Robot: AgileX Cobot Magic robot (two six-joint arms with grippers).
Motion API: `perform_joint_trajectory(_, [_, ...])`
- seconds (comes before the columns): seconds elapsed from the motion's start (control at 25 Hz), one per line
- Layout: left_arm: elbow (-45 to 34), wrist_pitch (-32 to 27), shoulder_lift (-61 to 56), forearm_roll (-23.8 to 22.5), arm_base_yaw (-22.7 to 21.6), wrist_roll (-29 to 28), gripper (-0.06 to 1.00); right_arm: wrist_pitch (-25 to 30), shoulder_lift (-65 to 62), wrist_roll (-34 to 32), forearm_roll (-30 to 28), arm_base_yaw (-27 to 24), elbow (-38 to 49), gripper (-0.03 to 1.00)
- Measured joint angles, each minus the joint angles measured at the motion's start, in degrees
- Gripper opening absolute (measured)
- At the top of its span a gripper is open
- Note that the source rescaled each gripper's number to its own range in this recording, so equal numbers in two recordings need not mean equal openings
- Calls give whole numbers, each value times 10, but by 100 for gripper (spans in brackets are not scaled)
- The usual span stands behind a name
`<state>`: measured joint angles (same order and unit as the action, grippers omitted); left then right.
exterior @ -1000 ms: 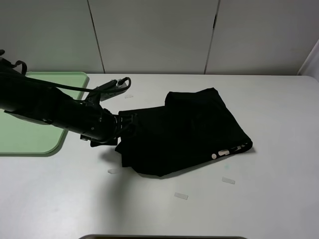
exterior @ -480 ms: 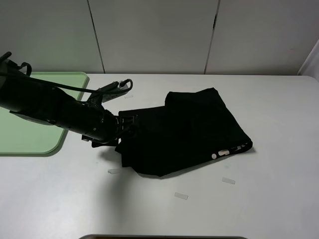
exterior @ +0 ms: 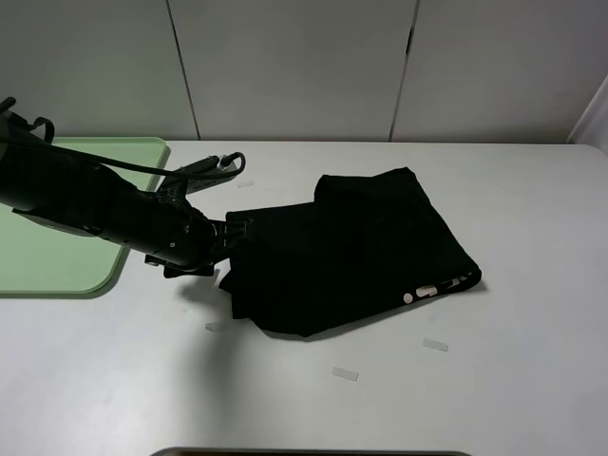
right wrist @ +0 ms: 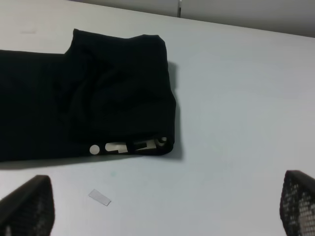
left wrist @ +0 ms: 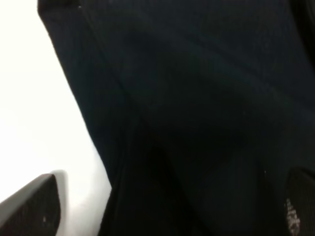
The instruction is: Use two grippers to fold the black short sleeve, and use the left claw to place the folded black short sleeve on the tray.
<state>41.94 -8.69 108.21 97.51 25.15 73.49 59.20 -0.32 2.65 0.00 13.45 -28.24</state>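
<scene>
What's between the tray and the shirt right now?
The left arm, its gripper at the shirt's edge, over bare table. The exterior high view shows it.

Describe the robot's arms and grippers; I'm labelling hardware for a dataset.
The left arm is thick, black and jointed, with a thin cable looping near its wrist. The left gripper is black too. The right gripper shows only two black fingertips with a fine dotted texture; its arm is out of view.
</scene>
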Motion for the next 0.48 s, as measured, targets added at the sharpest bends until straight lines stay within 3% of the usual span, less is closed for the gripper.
perform_joint_trajectory(0.24, [7,1,6,1,12,0,89,0,0,0,-4,0,0,100])
perform_joint_trajectory(0.48, [35,-34,47,20,26,2,87,0,0,0,-4,0,0,100])
